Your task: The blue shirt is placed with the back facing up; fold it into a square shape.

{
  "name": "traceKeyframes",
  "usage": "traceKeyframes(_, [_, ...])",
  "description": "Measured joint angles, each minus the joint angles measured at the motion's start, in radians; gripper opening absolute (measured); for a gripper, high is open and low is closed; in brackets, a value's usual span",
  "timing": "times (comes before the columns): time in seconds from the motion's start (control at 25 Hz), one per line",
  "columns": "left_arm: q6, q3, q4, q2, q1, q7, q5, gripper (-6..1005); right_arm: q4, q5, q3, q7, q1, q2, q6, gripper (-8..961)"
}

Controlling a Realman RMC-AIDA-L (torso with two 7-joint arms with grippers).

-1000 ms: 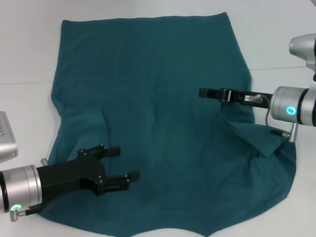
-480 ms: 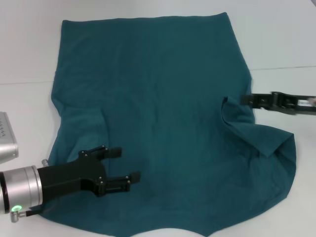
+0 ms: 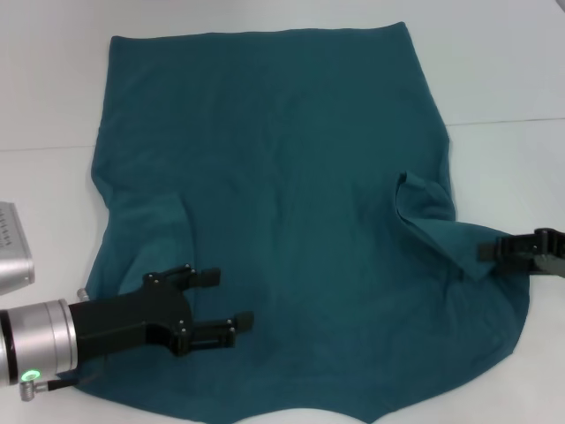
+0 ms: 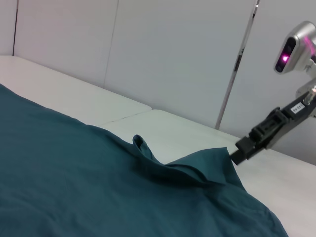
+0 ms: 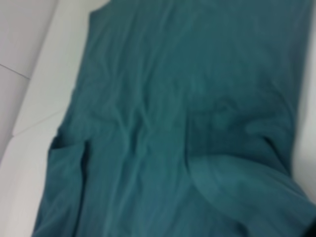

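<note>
Blue shirt plain dark teal; table white; left end effector black.

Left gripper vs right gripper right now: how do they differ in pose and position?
The left gripper is over the blue shirt near its left sleeve, fingers spread open; the right gripper sits at the shirt's right edge, beside the folded-in right sleeve, its opening unclear. The left shows its whole body; only the tip of the right shows. Both are black; neither grips cloth.
</note>
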Motion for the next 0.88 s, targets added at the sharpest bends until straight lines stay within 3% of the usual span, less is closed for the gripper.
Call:
traceKeyframes(0.4, [0.001,0.0,0.0,0.0,-0.002,0.0,0.002,908,0.002,-0.063,0.036,0.008,-0.016,0.002,0.031,559])
traceKeyframes(0.88, [0.0,0.0,0.0,0.0,-0.003,0.002,0.003,907,0.011,-0.065,0.035,-0.026,-0.011,0.05,0.117,559])
